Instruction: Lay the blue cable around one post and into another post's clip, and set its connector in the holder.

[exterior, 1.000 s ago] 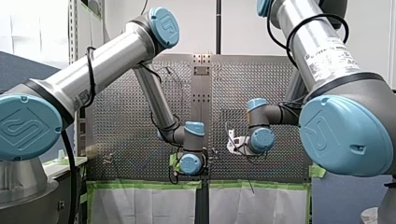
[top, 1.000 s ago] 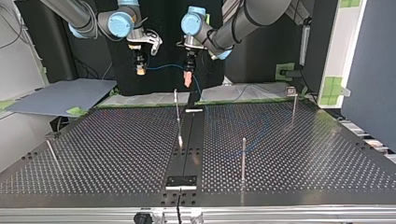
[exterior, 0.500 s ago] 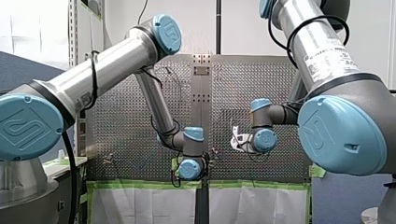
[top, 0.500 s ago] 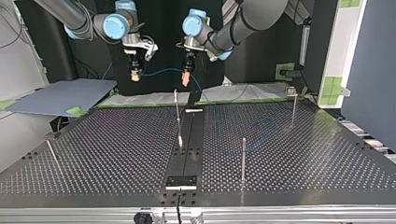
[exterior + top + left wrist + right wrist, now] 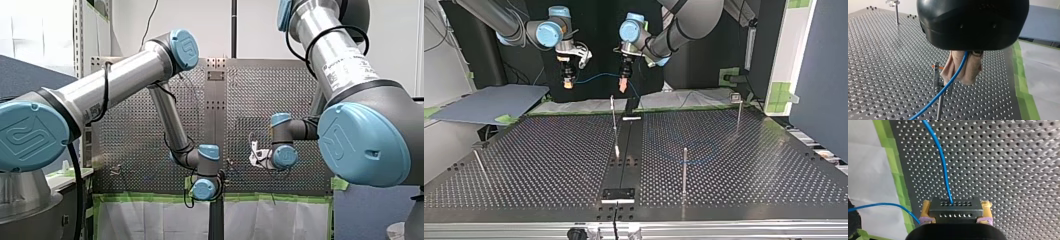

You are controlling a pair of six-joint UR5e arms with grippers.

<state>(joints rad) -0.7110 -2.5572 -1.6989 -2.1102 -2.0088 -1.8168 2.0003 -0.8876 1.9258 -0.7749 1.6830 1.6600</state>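
Both arms have sunk lower, my left gripper [image 5: 961, 78] pinching the blue cable [image 5: 944, 170], my right gripper [image 5: 955, 216] clamping its connector [image 5: 955, 206], so routing looks imminent.

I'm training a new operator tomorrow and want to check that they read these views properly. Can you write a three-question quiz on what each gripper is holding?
1. True or false: my right gripper holds the black connector.
2. My left gripper is shut on: A) the blue cable; B) a post; C) nothing.
3. Fill in: the pads gripping the connector are ___ in colour.
Key: 1 true; 2 A; 3 yellow.
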